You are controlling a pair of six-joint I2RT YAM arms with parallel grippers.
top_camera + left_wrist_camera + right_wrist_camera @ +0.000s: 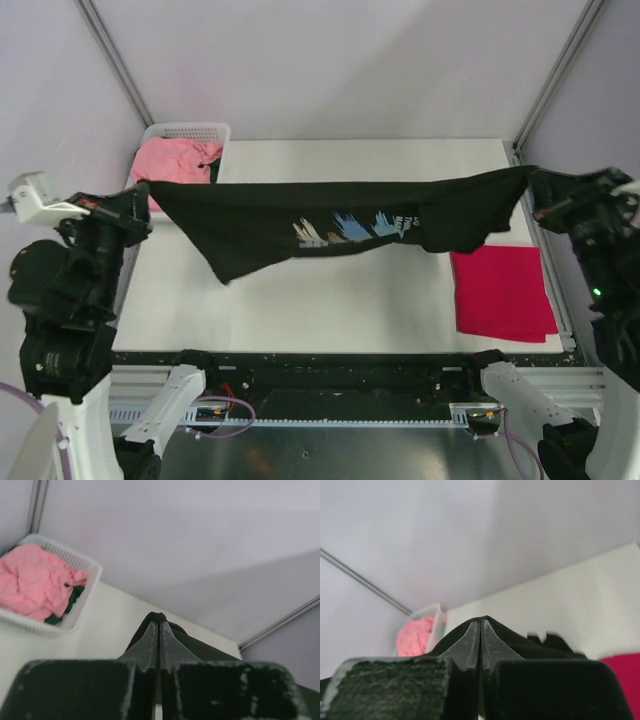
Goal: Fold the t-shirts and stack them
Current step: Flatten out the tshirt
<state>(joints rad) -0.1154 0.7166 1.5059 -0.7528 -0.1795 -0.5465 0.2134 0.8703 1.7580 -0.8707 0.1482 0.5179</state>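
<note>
The left hand (pixel 159 626) is pinched fully closed on one end of the black t-shirt (pixel 300 225), with a fold of dark cloth showing at its fingertips. The right hand (pixel 480 625) is clamped the same way on the other end. The shirt hangs stretched between them above the tabletop (pixel 330 310), print showing, and its left half sags to a lower point than its right. Whether that point touches the tabletop I cannot tell.

Each hand seems to have only a small bite of fabric, so pulling further apart could slip an end free and drop the shirt in a heap. The uneven sag suggests the two grips are not matched points, and laying it down like this would likely give a skewed, wrinkled fold. The right end hangs above the crimson t-shirt (pixel 500 290), which lies folded at the tabletop's right edge. Lowering there could drag that fold open.

The salmon pink t-shirt (pixel 175 160) lies crumpled in a white mesh basket (pixel 190 131) at the tabletop's far left corner, beside a scrap of green cloth (pixel 75 596).

The tabletop is white, smooth and matte. Pale lilac-grey walls enclose it, and metal frame posts (pixel 110 50) rise from its far corners.
</note>
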